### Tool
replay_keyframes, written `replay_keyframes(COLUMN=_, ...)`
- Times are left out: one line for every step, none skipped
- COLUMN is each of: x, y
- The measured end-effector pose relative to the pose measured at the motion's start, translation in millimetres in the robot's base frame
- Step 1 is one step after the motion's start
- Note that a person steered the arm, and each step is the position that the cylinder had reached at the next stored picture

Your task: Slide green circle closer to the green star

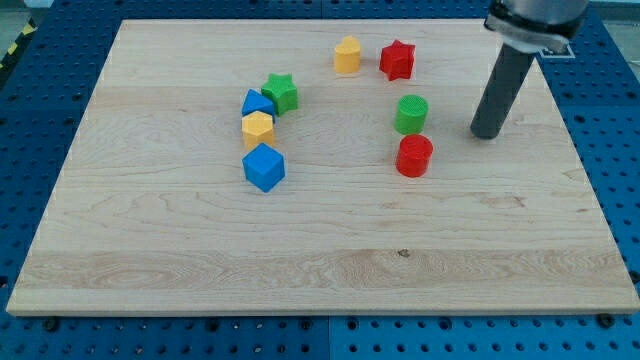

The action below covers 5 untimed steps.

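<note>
Sitting right of green circle [411,113] | my tip [486,133] apart, touching nothing

Green circle [411,114] upright just above a red cylinder, well apart from green star [281,93] toward the view's left.

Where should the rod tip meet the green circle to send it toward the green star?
Put my tip on the green circle's right-hand wall, slightly toward the view's bottom, and push left: the green star lies left and a little higher. Its round side can slip off, so keep contact centred. The red circle sits just below; avoid it.
</note>
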<state>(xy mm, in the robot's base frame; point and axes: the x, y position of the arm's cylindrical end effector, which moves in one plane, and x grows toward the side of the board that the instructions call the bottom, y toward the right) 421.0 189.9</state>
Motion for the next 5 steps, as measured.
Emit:
replay_keyframes(x=-1.8, y=-3.9)
replay_keyframes(x=-19.2, y=-42.6)
replay_keyframes(x=-27.2, y=-100.3)
replay_keyframes(x=-52.9, y=-161.0)
replay_keyframes(x=-73.3, y=-191.5)
